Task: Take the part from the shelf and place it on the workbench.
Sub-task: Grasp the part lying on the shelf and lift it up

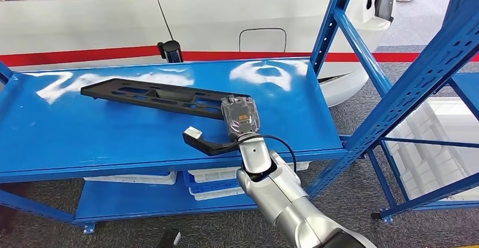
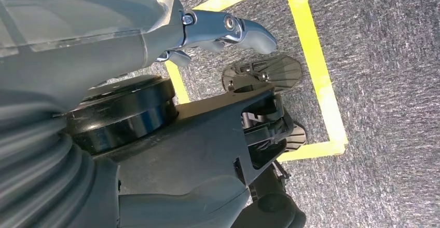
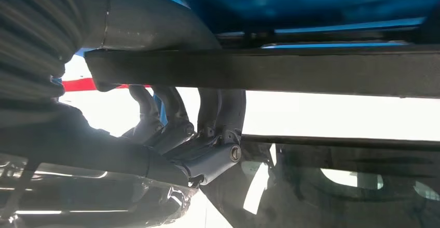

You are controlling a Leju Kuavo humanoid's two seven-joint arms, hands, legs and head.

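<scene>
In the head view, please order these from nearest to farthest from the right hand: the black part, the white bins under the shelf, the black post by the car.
1. Black part: over the blue shelf, in the right hand.
2. White bins: on the lower shelf, below and just left of the hand.
3. Black post: behind the shelf, beside the white car.

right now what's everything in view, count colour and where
part: one, black, long and flat, held over the top shelf board, its near end in the right hand
shelf: one, blue, in front of the robot, with a lower board
second rack: one, blue, to the right
trays: several, white, on the lower board
car: one, white with a red stripe, behind the shelf
floor tape: yellow, on grey carpet
left hand: hanging over the floor, holding nothing
right hand: fingers wrapped round the part's near end
</scene>
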